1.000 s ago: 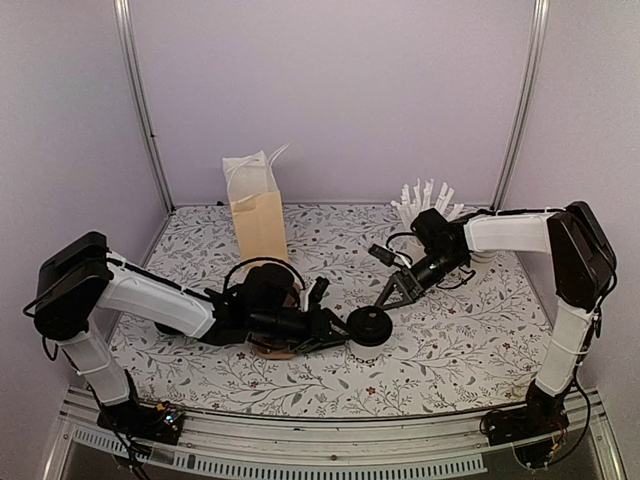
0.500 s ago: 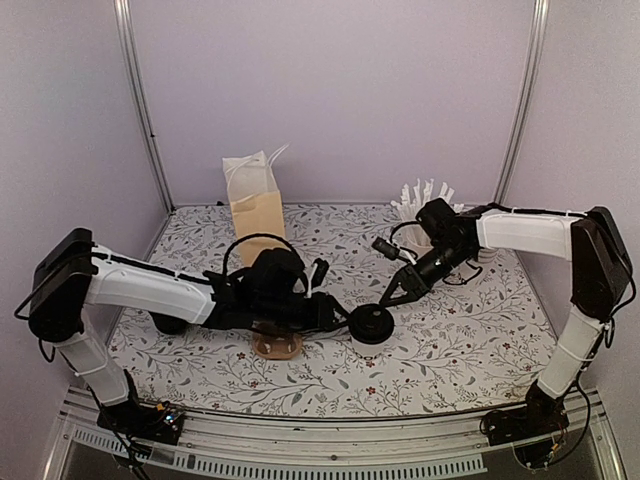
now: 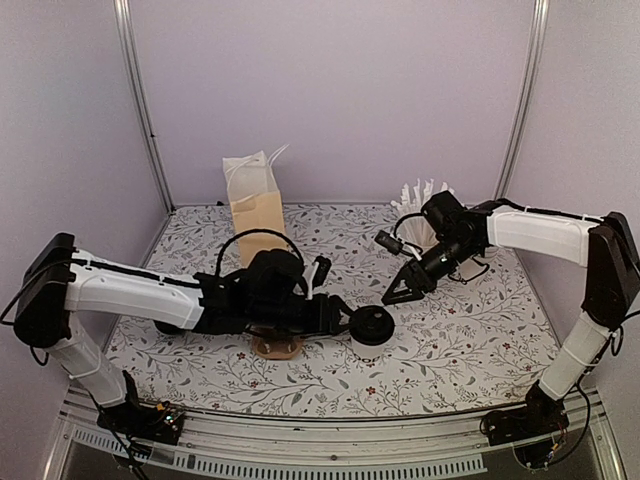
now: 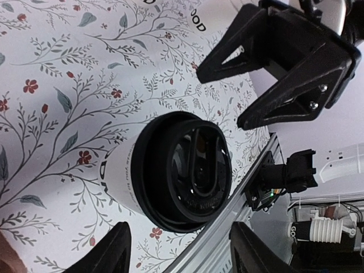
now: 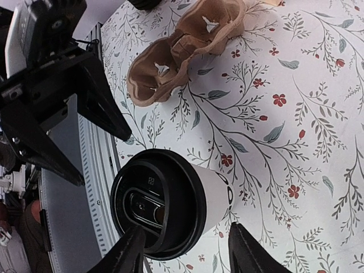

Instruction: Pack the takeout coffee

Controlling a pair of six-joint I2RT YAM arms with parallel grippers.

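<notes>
Robot lab test cell. Plain lilac wall panels (image 3: 340,90), aluminium corner posts (image 3: 140,110); left arm (image 3: 130,295), right arm (image 3: 540,230) mounted on rail (image 3: 330,425) at table (image 3: 470,350) near edge.

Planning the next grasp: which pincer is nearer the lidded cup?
Left, narrowly. The left pincer sits open right beside the lidded cup, on its left. The right pincer hangs open just beyond it to the far right, slightly apart.

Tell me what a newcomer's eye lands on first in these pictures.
A white coffee cup with a black lid stands alone in the middle of the floral table. The left gripper and right gripper close in on it from either side, both open and neither gripping it. A brown paper bag stands upright at the back left, and a cardboard carrier lies under the left arm.
</notes>
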